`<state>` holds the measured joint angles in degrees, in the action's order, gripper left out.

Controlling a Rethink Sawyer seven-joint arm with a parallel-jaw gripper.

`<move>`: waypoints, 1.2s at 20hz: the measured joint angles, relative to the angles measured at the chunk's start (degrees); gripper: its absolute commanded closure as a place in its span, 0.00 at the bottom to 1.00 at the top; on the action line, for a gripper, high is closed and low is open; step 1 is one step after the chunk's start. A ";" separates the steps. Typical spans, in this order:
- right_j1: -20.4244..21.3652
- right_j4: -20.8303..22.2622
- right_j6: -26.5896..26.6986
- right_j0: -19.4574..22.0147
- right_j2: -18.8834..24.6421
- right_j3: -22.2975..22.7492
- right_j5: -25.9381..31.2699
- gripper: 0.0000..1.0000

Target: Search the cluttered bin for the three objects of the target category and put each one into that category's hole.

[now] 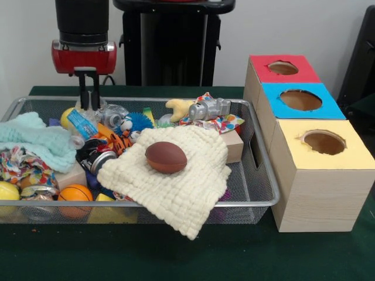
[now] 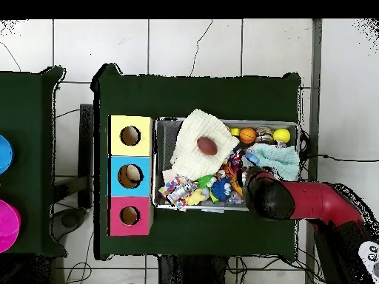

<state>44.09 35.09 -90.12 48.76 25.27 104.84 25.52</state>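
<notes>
Wire-mesh bin [image 1: 258, 175] holds the clutter | gripper [image 1: 89, 100] hangs low over the bin's far-left corner, fingers slightly apart, apparently gripping a clear plastic item | orange ball [image 1: 75, 194] front-left | brown football [image 1: 166, 157] on cream cloth [image 1: 187, 187], centre | holed boxes [image 1: 316, 175] right, for sorting.
</notes>
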 measured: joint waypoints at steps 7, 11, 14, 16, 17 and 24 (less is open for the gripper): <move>2.12 -2.69 0.00 -3.10 0.01 0.21 1.48 1.00; 2.94 -3.98 0.00 -4.61 0.02 0.50 1.57 1.00; 3.71 -5.62 0.00 -5.90 0.02 0.90 1.61 1.00; 4.27 -6.53 0.00 -6.44 0.02 1.28 1.77 1.00; 4.59 -7.07 0.00 -6.70 0.02 1.55 1.89 1.00; 6.60 -11.48 0.00 -8.74 0.02 3.54 4.51 1.00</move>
<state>50.69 23.61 -90.12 40.02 25.29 108.38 30.03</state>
